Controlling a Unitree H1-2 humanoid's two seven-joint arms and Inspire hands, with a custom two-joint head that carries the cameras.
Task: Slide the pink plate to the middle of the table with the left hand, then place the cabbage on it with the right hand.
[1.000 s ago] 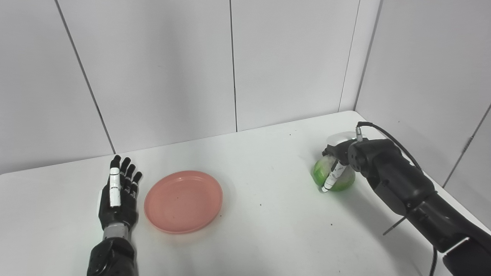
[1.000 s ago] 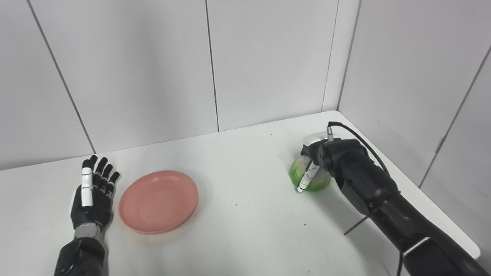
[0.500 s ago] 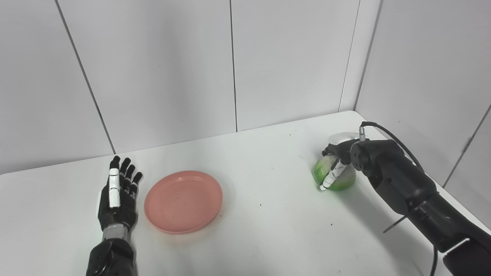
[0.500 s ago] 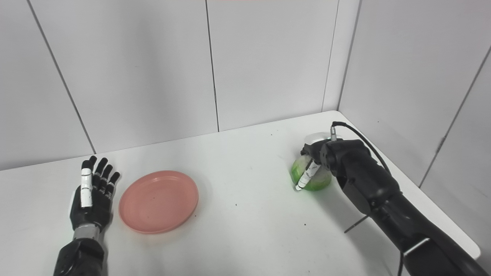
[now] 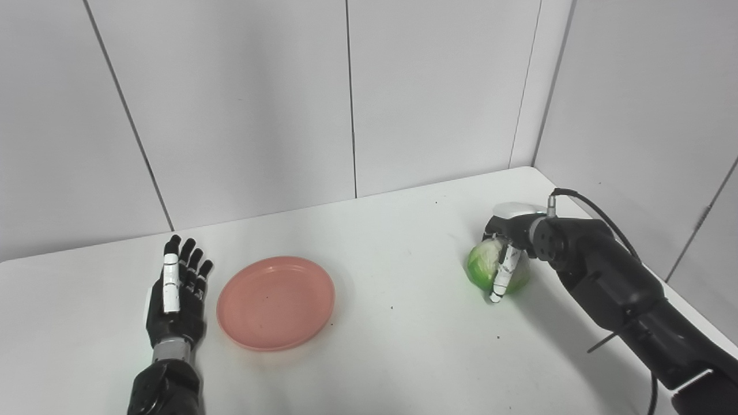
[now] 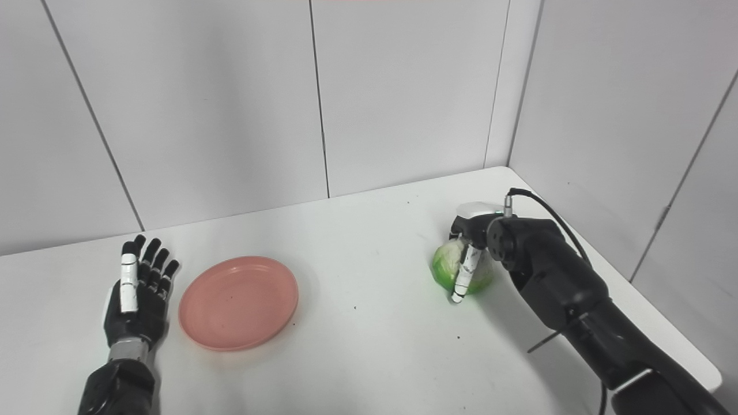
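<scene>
— What are my right hand's fingers point(image 5: 500, 282) doing?

— They are curled around the cabbage point(image 5: 486, 267). My right hand point(image 5: 510, 242) holds it from above and from the side. The cabbage still rests on the worktop point(image 5: 403, 346).

— Where is the cabbage?

— On the right side, near the corner of the walls, well apart from the pink plate point(image 5: 275, 302).

— And my left hand point(image 5: 176, 294)?

— It is open, with its fingers point(image 5: 187, 259) straight and a little apart. It holds nothing. It is just beside the plate's left edge, not touching it.

— Where is the plate?

— It sits left of the middle of the worktop.
</scene>
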